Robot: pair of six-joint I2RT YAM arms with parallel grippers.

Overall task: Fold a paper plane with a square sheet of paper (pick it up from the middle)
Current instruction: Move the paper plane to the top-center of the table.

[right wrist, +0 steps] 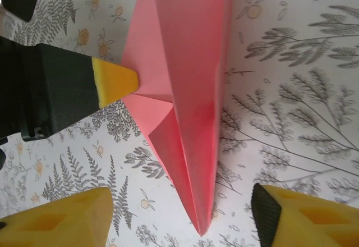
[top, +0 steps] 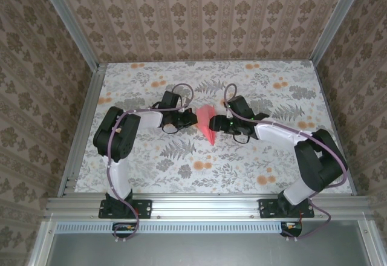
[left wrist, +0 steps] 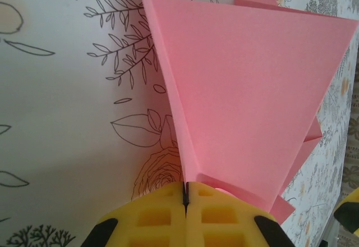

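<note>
With the left gripper (left wrist: 185, 193) pinched shut on the paper plane (left wrist: 247, 90), the empty, parted right gripper (right wrist: 174, 216) should close squarely across its ridge.

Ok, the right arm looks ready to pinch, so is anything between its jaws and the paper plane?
Nothing visible does. The right gripper stands open, with the pointed end of the paper plane between its jaws. The left gripper is shut on the paper's other edge, outside that gap.

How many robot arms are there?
2. The left arm reaches in from the left side of the flowery table, the right arm from the right side. Both meet at the folded pink paper in the middle. None seems hidden.
</note>
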